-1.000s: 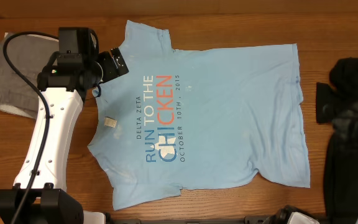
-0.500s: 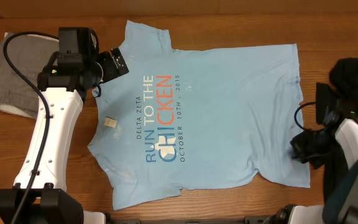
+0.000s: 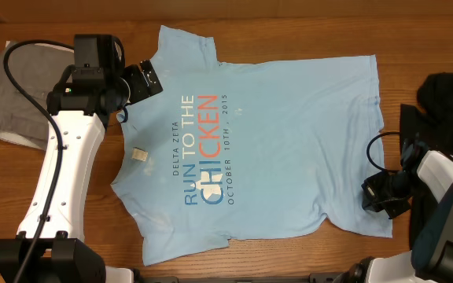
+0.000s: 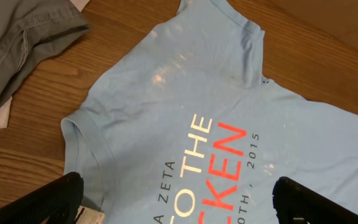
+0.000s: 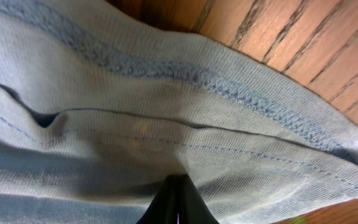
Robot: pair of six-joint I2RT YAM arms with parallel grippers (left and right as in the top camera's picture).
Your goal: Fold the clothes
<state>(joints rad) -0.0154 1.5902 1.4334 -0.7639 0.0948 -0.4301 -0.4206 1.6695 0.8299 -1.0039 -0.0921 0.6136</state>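
The light blue T-shirt (image 3: 289, 141) lies flat and print-up in the middle of the table (image 3: 423, 39), collar toward 9 o'clock and hem (image 5: 229, 81) toward 3 o'clock. A second ago the right gripper was still off the shirt. Since then the right gripper (image 3: 380, 195) has come in from the 3 o'clock edge to the shirt's 4 o'clock hem corner. Its jaws are now closed, with cloth bunched at the tips, apparently pinching the hem. The left gripper (image 3: 141, 80) has not moved: it hangs over the collar and shoulder at 10 o'clock with its jaws spread wide, holding nothing. A grey garment (image 3: 10, 94) lies apart at 9 o'clock. The shirt itself has not shifted, so folding looks barely begun. Judging by the grip, the hem corner is ready to be moved.
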